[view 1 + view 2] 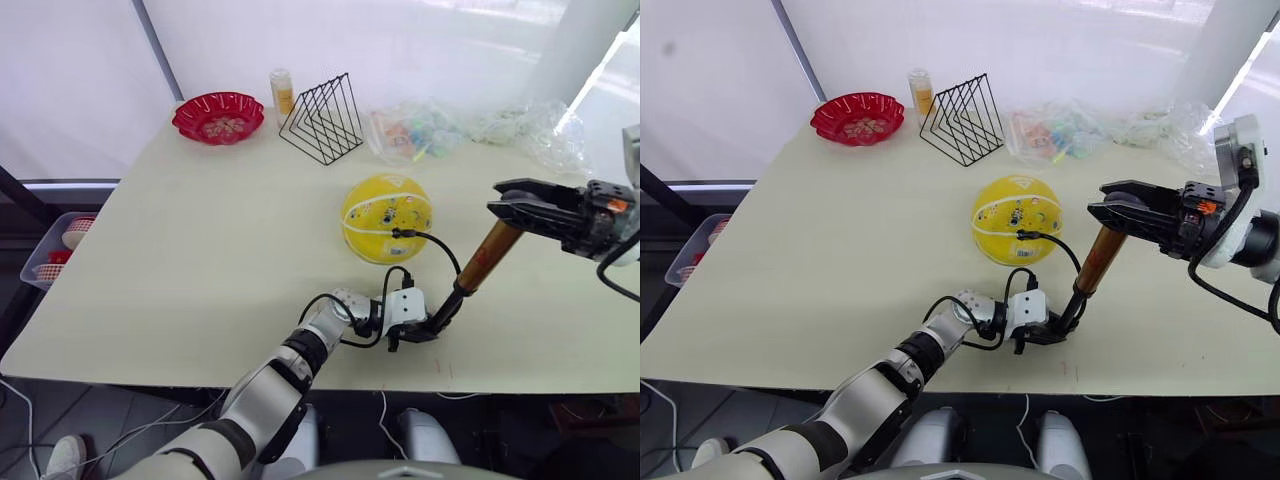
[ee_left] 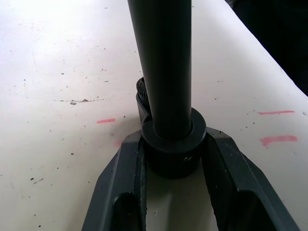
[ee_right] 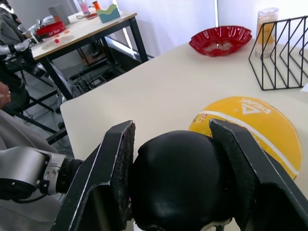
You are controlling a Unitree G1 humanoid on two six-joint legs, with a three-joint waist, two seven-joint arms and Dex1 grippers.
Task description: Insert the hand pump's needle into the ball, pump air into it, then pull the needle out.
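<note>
The hand pump [image 1: 489,258] stands tilted on the table near the front edge, its orange-gold barrel leaning up to the right. My left gripper [image 1: 425,330] is shut on its lower black end cap [image 2: 171,154], low on the table. My right gripper [image 1: 505,208] is shut on the black handle [image 3: 175,178] at the pump's top. The thin black hose [image 1: 440,245] arcs from the pump's base to the yellow ball [image 1: 387,217], which rests mid-table just behind the pump. The needle's black connector [image 1: 400,233] sits against the ball's near side; the pin itself is hidden.
At the table's back are a red scalloped bowl [image 1: 218,116], a small bottle [image 1: 283,92], a black wire rack [image 1: 322,118] and clear plastic bags [image 1: 420,130]. A basket [image 1: 60,245] sits on the floor to the left. The table's front edge runs just below my left gripper.
</note>
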